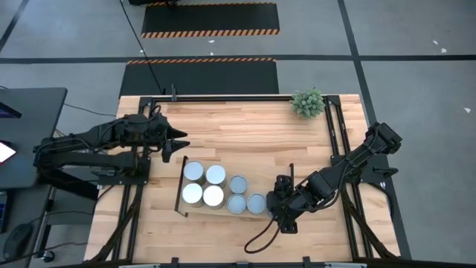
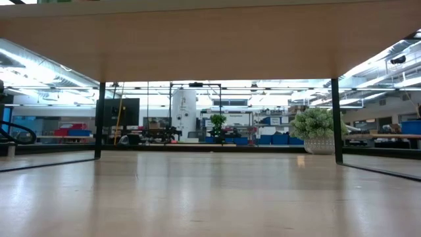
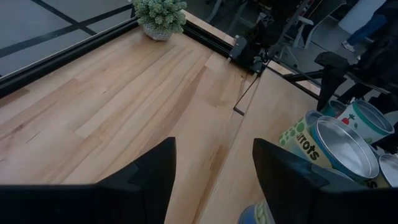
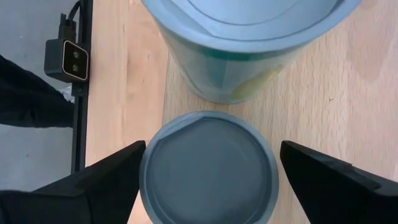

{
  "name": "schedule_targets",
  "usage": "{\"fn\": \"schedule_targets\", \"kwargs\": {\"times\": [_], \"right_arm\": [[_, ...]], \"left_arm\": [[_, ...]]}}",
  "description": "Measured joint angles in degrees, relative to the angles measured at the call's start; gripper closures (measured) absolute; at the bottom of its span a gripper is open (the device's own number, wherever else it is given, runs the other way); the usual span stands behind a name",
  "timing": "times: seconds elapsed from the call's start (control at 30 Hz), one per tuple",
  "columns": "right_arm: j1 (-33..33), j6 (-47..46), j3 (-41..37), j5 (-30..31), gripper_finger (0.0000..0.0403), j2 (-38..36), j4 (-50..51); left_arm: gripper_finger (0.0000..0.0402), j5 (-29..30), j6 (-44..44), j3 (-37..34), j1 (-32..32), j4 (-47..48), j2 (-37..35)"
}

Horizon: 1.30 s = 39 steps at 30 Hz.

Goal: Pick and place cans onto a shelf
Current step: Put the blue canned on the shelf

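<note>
My high camera looks straight down on the whole table [image 1: 245, 126]. My low one sits at tabletop height under the shelf [image 2: 210, 39], facing the room. The left wrist camera looks across bare wood to the plant [image 3: 160, 15], which the high and low views share. The right wrist camera hangs close over a can [image 4: 208, 168].

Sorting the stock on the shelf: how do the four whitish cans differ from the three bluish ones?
The whitish cans look paler and slightly wider, grouped in a square; the bluish cans are greyer, smaller, and sit nearer the right end effector. All stand upright on the shelf.
</note>
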<state>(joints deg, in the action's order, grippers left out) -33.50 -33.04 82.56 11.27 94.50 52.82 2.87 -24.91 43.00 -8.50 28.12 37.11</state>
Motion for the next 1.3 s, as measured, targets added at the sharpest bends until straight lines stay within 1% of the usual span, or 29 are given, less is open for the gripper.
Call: {"fn": "schedule_targets", "kwargs": {"times": [0.73, 0.8, 0.9, 1.0, 1.1, 1.3], "right_arm": [[0.0, -0.5, 0.0, 1.2, 0.0026, 0.0, -1.2], [0.0, -0.5, 0.6, 1.3, 0.0026, 0.0, -0.4], [0.3, -0.2, 2.2, 3.0, 0.0026, 0.0, 0.1], [0.5, 0.5, 3.6, 3.9, 0.0026, 0.0, 1.8], [0.7, 0.1, 5.1, 3.3, 0.0026, 0.0, 3.0], [0.7, -1.3, 8.8, 2.1, 0.0026, 0.0, 13.5]], "left_arm": [[0.0182, 0.0, 0.2, 0.0, 0.0, 0.0, 0.0], [0.0182, 0.0, 0.2, 0.0, 0.0, 0.0, 0.0], [0.0182, 0.0, 0.2, 0.0, 0.0, 0.0, 0.0], [0.0182, 0.0, 0.2, 0.0, 0.0, 0.0, 0.0], [0.0182, 0.0, 0.2, 0.0, 0.0, 0.0, 0.0], [0.0182, 0.0, 0.2, 0.0, 0.0, 0.0, 0.0]]}}
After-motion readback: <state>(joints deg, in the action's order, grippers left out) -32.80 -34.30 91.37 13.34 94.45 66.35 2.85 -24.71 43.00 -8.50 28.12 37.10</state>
